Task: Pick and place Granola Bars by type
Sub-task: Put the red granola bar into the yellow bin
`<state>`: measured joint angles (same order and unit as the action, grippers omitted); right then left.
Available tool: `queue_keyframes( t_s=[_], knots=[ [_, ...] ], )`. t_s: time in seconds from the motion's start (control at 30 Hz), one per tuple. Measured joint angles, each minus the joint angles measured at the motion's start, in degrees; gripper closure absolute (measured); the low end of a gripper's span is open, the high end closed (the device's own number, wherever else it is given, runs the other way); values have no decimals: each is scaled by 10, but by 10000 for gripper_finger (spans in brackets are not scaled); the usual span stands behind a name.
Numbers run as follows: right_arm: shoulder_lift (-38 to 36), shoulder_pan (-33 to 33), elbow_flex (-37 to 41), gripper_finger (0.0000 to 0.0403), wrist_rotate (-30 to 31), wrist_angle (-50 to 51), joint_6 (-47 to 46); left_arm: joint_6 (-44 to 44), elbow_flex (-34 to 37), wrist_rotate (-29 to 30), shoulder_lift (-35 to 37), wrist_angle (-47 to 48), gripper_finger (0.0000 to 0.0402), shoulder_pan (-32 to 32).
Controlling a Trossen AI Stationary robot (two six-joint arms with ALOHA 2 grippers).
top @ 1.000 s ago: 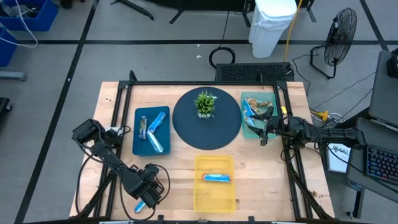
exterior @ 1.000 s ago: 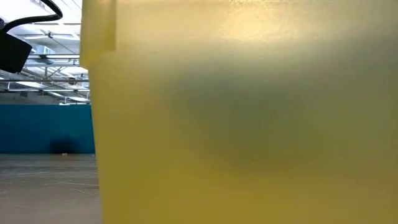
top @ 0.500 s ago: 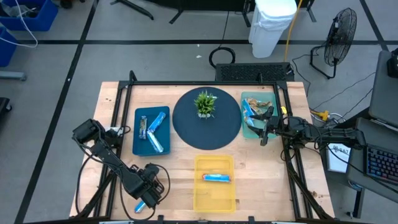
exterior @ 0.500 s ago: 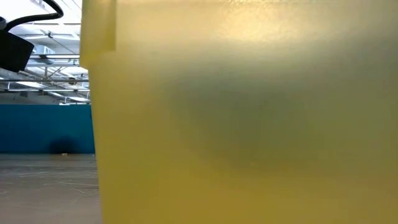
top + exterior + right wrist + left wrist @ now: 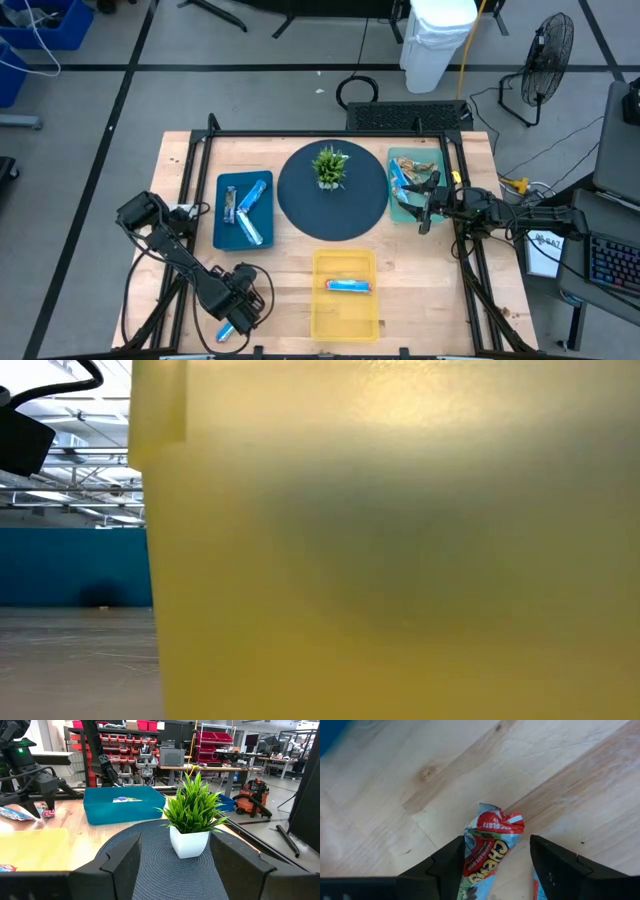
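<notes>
My left gripper (image 5: 232,318) hangs open near the table's near-left corner, pointing down. A granola bar (image 5: 489,851) in a blue wrapper with a red crimped end lies flat on the wood between its fingers, close against one finger (image 5: 451,862). My right gripper (image 5: 425,207) waits open over the teal tray (image 5: 396,212), which holds blue and orange-brown bars (image 5: 400,178). The blue tray (image 5: 222,236) holds several bars (image 5: 250,212). One blue bar (image 5: 348,286) lies in the yellow tray (image 5: 345,325). My left gripper stands over the bar from above, one finger on each side of it. The bar's long side (image 5: 469,855) lies right beside one finger, and I cannot tell whether they touch. The bar rests flat on the table.
A small green plant (image 5: 330,165) in a white pot stands on a round dark mat (image 5: 300,200) at the table's middle. The yellow tray's wall (image 5: 400,560) fills the low view. A black frame (image 5: 330,133) runs along the table's edges. Bare wood lies between the trays.
</notes>
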<state>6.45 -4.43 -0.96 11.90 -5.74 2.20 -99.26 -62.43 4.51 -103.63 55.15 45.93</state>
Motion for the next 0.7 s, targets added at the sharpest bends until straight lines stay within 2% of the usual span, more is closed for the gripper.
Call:
queue_keyframes(
  t_s=[0.7],
  knots=[
    [0, 0, 0, 177, 0, 0, 0, 15, 0, -16, 0, -4, 174, 0]
  ],
)
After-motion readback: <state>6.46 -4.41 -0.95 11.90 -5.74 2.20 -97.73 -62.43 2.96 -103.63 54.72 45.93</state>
